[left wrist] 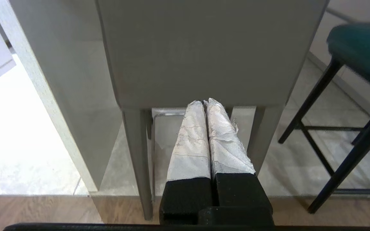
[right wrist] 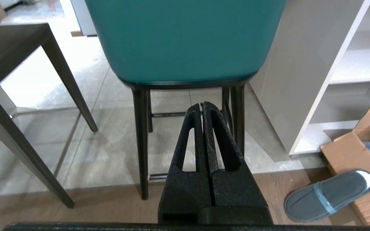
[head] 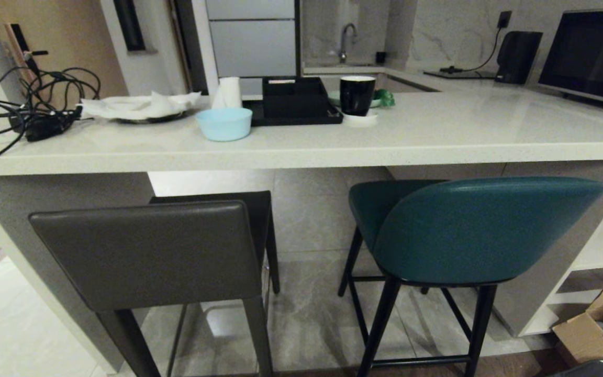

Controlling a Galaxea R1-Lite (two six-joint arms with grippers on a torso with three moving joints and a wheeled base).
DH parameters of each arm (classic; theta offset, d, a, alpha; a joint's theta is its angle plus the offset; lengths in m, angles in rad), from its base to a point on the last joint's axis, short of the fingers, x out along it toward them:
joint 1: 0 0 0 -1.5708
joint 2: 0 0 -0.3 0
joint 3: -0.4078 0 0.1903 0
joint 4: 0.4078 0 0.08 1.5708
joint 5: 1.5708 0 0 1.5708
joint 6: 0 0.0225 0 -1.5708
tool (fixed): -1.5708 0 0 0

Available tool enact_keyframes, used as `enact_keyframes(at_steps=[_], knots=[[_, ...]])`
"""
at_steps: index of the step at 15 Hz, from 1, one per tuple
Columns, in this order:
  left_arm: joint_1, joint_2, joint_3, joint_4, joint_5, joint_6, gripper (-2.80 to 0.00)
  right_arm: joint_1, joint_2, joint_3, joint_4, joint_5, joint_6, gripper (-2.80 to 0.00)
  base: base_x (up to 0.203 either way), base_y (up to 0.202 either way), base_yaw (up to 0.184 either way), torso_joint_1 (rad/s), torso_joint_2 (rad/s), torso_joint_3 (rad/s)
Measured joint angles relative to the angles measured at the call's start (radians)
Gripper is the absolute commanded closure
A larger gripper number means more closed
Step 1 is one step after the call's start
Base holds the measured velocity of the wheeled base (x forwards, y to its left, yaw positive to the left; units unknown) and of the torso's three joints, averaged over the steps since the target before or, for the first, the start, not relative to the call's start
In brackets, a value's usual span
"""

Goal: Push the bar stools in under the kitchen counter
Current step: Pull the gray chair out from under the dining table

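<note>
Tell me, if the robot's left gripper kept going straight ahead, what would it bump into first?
Most likely the flat back of the dark grey stool. The shut left gripper points at its lower edge, though how far away is unclear.

A blue bowl (head: 224, 123) sat near the table's front edge, just before a black tray (head: 293, 102). A black mug (head: 357, 95) stood right of the tray, a paper-covered plate (head: 142, 107) and tangled cables (head: 29, 107) toward the left end. A microwave (head: 592, 55) occupied the far right corner. A grey slipper (right wrist: 329, 195) lay on the floor beside a cardboard box (right wrist: 355, 157).
</note>
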Motion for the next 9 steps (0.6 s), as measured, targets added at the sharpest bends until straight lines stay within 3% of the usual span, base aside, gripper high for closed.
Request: enact_keyframes(at_steps=[4, 9], knots=[[0.000, 0.000, 0.000, -0.002, 0.000, 0.000, 0.00, 0.000, 0.000, 0.000, 0.000, 0.000, -0.001, 0.00, 0.000, 0.000, 0.000, -0.099, 0.36, 0.242], [0.000, 0.000, 0.000, -0.001, 0.000, 0.000, 0.00, 0.000, 0.000, 0.000, 0.000, 0.000, -0.001, 0.00, 0.000, 0.000, 0.000, -0.012, 0.04, 0.031]])
